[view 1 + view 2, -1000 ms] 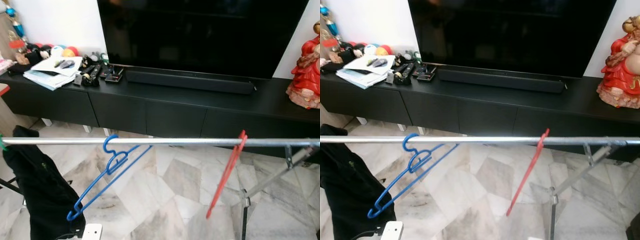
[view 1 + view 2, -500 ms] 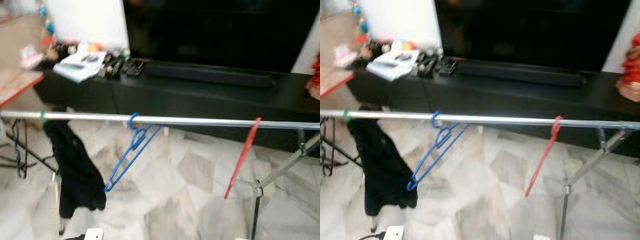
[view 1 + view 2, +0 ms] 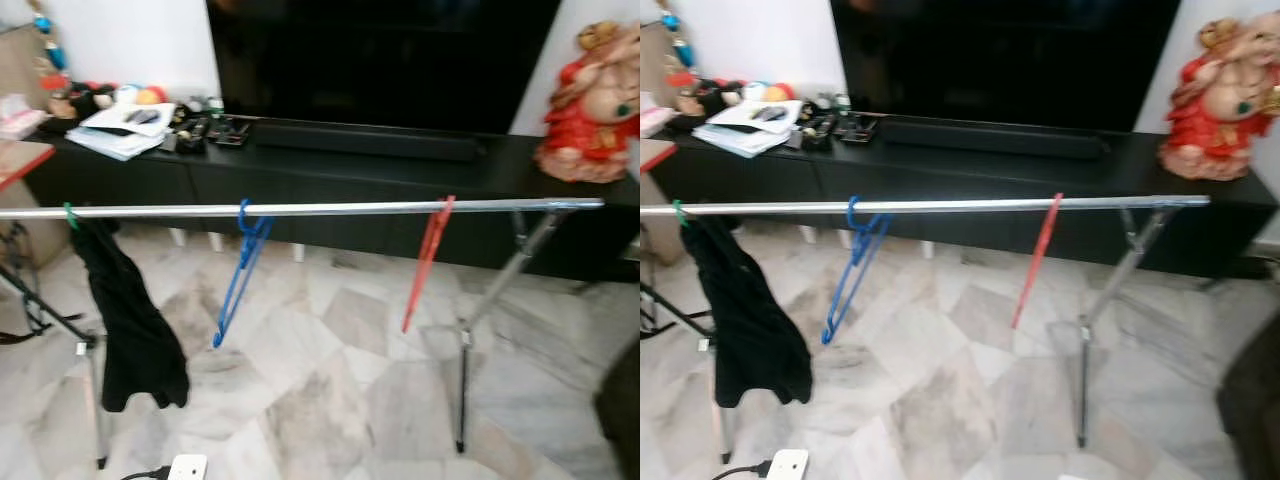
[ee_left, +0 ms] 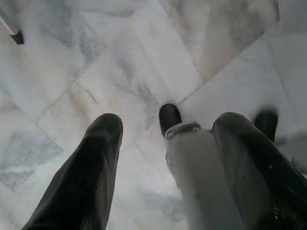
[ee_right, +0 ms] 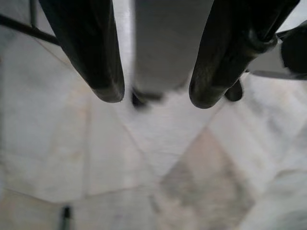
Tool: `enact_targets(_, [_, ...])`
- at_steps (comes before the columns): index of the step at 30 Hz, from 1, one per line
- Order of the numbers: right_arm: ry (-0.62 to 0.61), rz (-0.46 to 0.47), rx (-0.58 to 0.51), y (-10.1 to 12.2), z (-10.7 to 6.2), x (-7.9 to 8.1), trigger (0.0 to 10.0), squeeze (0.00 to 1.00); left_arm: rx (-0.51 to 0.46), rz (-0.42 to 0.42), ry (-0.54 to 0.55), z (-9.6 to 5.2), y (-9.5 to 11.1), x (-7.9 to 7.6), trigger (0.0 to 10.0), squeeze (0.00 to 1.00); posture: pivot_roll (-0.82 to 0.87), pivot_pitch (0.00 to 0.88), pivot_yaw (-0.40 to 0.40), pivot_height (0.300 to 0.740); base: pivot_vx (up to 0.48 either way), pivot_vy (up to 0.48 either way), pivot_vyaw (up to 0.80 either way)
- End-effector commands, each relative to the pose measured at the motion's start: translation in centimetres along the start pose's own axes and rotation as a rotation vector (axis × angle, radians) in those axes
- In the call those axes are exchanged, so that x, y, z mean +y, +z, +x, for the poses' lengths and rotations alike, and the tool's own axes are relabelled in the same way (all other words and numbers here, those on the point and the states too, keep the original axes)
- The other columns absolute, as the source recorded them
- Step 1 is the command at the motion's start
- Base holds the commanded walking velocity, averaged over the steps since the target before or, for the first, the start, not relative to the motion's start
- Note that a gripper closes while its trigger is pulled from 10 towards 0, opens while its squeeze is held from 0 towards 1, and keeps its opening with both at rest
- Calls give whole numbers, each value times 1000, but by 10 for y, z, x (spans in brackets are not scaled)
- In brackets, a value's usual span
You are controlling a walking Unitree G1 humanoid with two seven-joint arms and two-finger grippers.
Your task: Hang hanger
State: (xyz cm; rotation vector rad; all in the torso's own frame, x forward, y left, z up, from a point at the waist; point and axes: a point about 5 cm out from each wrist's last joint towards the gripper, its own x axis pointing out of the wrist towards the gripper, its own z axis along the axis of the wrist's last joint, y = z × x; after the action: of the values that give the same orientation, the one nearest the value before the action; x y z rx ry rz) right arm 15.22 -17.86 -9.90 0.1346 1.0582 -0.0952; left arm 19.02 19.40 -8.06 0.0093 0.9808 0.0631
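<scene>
Left gripper (image 4: 163,139): fingers spread apart, nothing held; marble floor (image 4: 72,72) is seen beyond them. Right gripper (image 5: 152,93): fingers likewise parted and empty, pointed down at the same floor. Both arms are moving.

Blue hanger (image 3: 238,270) is hooked on the silver rail (image 3: 330,209), left of centre, body hanging down and tilted. Red hanger (image 3: 425,262) is hooked on the rail further right, well apart from the blue one. A black garment (image 3: 125,320) is draped near the rail's left end.

Change noted against the frames of a second ago: more of the rack is now seen, stand legs included, and it is higher and smaller in the picture. This is read as camera motion, a step back from the rack; the hangers are not seen to have shifted along the rail.

Judgement: with both hangers seated and both grippers empty, hanging appears complete and retreat is under way.

Background: black TV console (image 3: 330,175), red figurine (image 3: 585,100) at its right end.
</scene>
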Motion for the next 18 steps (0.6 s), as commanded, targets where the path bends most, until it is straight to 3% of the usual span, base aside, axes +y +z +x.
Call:
enact_targets(1, [-11, -10, -23, 10, 1, -1, 10000, 0, 32, 2, 11, -1, -8, 2, 10000, 0, -18, 29, 32, 740, 0, 0, 0])
enact_targets(5, [-12, -10, -22, 9, 1, -2, 10000, 0, 46, -13, 20, -1, -10, 3, 10000, 0, -21, 19, 32, 740, 0, 74, 0])
enact_targets(18, [-24, -16, -4, 0, -3, -19, 10000, 0, 45, -14, 23, -1, -10, 4, 10000, 0, -24, 12, 38, 740, 0, 447, -49])
